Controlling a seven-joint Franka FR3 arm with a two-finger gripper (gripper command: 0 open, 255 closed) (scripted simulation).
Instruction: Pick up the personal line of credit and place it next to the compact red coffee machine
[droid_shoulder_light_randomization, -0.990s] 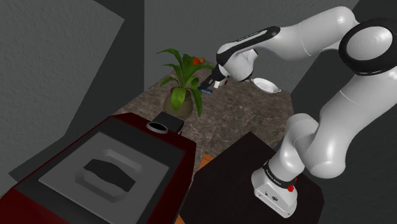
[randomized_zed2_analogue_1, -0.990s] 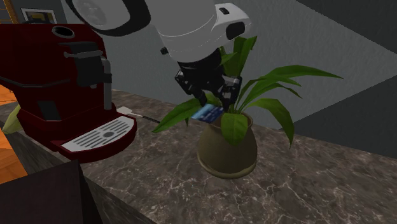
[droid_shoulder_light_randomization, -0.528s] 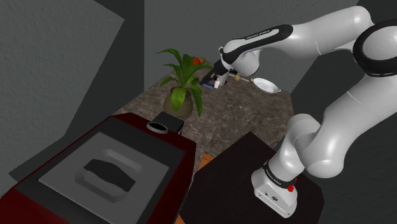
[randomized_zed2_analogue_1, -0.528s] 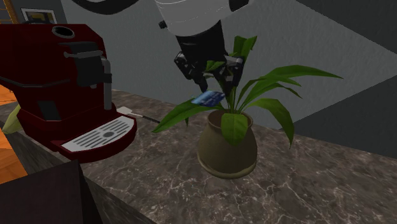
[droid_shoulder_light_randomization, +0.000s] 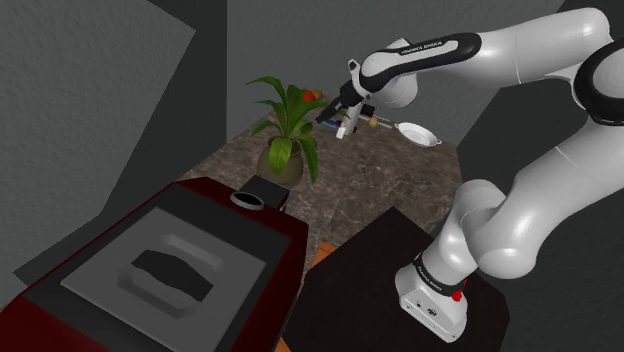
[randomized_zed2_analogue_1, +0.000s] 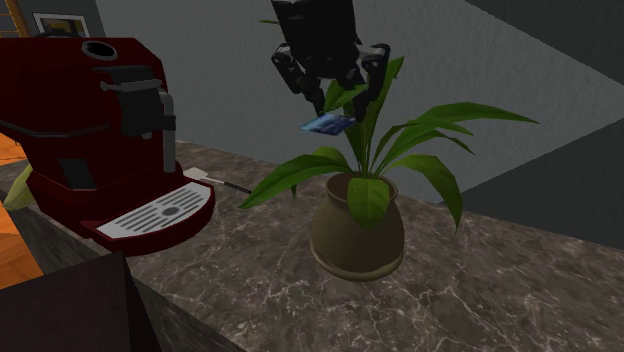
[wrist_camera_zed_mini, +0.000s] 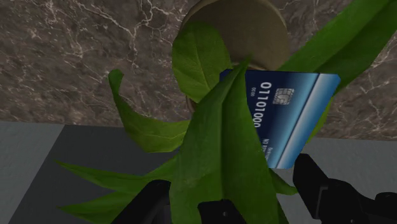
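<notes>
Marble counter (randomized_zed2_analogue_1: 250, 280) carries your red coffee machine (randomized_zed2_analogue_1: 90, 130) at the second exterior view's left, with a potted plant (randomized_zed2_analogue_1: 358, 225) beside it. You see the gripper (randomized_zed2_analogue_1: 330, 106) above the leaves, fingers clamped on the blue card (randomized_zed2_analogue_1: 326, 122), which hangs in the air apart from the machine.

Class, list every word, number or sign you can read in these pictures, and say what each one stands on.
"01101000": on the blue card, beside its chip.
Fine print next to that number on the card: too small to read.
White lettering on the arm's dark band: too small to read.
Red coffee machine: no text that can be read.
</notes>
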